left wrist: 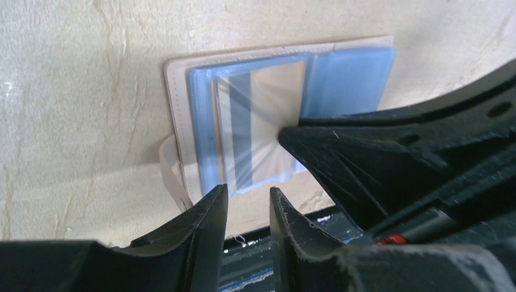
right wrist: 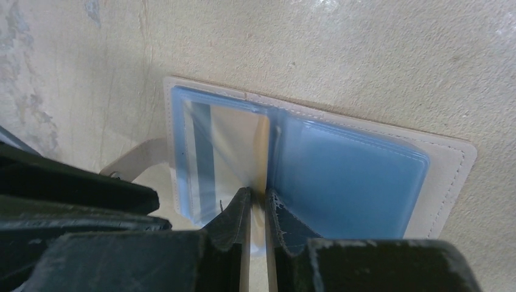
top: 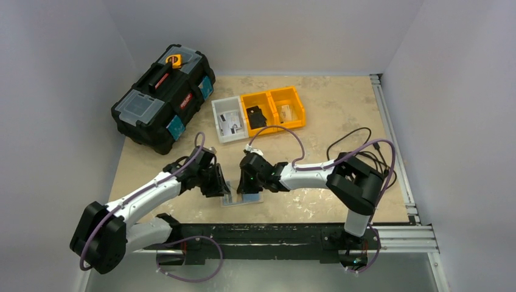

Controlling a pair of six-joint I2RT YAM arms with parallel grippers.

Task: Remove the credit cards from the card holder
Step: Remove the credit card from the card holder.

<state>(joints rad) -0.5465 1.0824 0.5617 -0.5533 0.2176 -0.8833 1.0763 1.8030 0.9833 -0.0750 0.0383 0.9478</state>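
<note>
The card holder (top: pixel 242 199) lies open and flat on the table near the front edge, pale beige outside (left wrist: pixel 176 121) with blue plastic sleeves inside (right wrist: pixel 347 176). A pale credit card (right wrist: pixel 231 146) with a grey stripe stands partly raised at the holder's middle fold; it also shows in the left wrist view (left wrist: pixel 261 115). My right gripper (right wrist: pixel 258 193) is shut on that card's edge, right over the holder (top: pixel 246 190). My left gripper (left wrist: pixel 248 191) is slightly open and empty, just beside the holder's left end (top: pixel 220 188), not touching it.
A black toolbox (top: pixel 163 97) stands at the back left. A white bin (top: pixel 228 118) and two yellow bins (top: pixel 272 108) with small items sit behind the grippers. Cables (top: pixel 359 143) loop at the right near a metal rail (top: pixel 395 152).
</note>
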